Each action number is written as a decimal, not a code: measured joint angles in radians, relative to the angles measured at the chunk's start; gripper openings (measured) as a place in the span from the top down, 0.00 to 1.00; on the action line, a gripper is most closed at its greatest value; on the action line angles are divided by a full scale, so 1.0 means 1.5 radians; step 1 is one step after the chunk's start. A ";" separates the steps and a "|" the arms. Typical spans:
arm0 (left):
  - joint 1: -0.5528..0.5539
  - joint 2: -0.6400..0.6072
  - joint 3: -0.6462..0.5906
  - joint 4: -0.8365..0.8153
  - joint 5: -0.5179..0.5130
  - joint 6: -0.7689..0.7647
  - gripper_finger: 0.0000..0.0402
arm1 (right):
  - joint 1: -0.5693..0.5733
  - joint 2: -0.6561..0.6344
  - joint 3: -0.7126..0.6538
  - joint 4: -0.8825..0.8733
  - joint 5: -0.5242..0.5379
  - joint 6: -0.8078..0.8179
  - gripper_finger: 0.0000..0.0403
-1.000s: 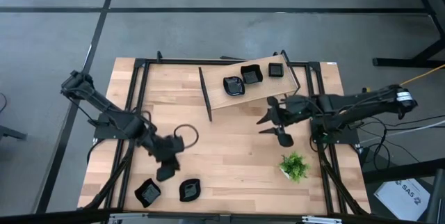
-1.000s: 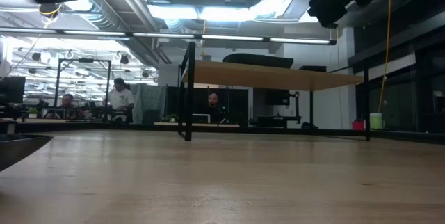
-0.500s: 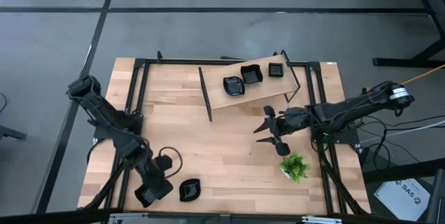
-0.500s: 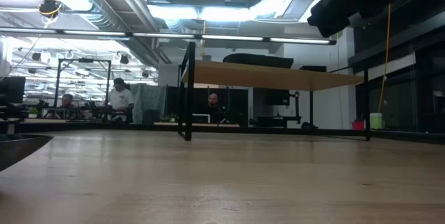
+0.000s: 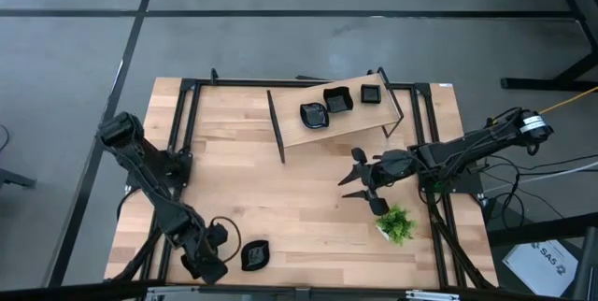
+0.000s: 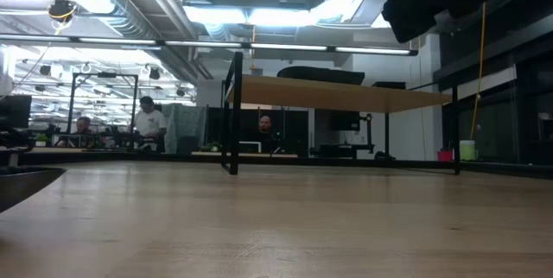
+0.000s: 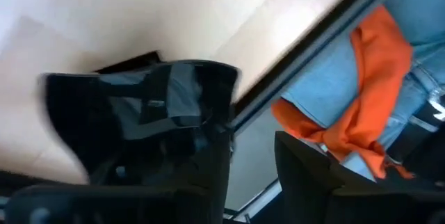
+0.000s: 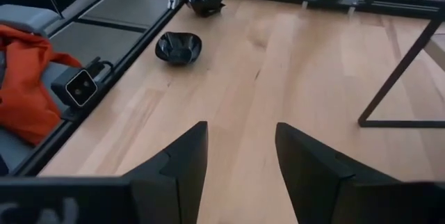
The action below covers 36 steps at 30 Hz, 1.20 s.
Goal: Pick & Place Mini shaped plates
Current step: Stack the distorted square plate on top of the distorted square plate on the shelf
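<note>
Left hand (image 5: pixel 207 262) opening above and beside a square plate (image 7: pixel 149 109) at the near-left counter (image 5: pixel 299 212) edge (another plate (image 5: pixel 254 255) just beside). Right hand (image 5: pixel 360 184) spread, waiting mid-counter. Risks nudging the plate off.

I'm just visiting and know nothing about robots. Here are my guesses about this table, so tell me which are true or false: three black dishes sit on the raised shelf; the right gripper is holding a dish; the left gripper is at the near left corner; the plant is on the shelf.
1. Three glossy black mini plates sit on the raised wooden shelf. True.
2. The right gripper holds a dish. False: its fingers are spread apart and empty above the bare wooden table.
3. The left gripper is over the table's near left corner, beside a wavy-edged black dish. True.
4. The small green potted plant stands on the shelf. False: it stands on the table, near the right gripper.
</note>
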 joint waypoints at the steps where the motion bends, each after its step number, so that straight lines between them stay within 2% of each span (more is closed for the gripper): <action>1: -0.002 0.005 0.000 0.014 -0.001 0.000 0.73 | 0.001 0.000 0.000 0.001 0.000 0.001 0.58; 9: -0.013 0.021 0.001 0.037 -0.053 0.010 0.72 | 0.004 0.000 0.000 0.006 0.017 0.002 0.58; 17: -0.018 0.051 0.001 0.032 -0.030 0.010 0.72 | 0.004 0.000 0.000 0.004 0.017 0.002 0.58; 30: -0.018 0.071 0.001 0.007 -0.029 0.038 0.72 | 0.004 0.000 0.000 0.004 0.018 0.000 0.58; 36: -0.018 0.071 0.001 0.001 -0.029 0.049 0.81 | 0.004 0.000 0.000 0.004 0.018 0.002 0.58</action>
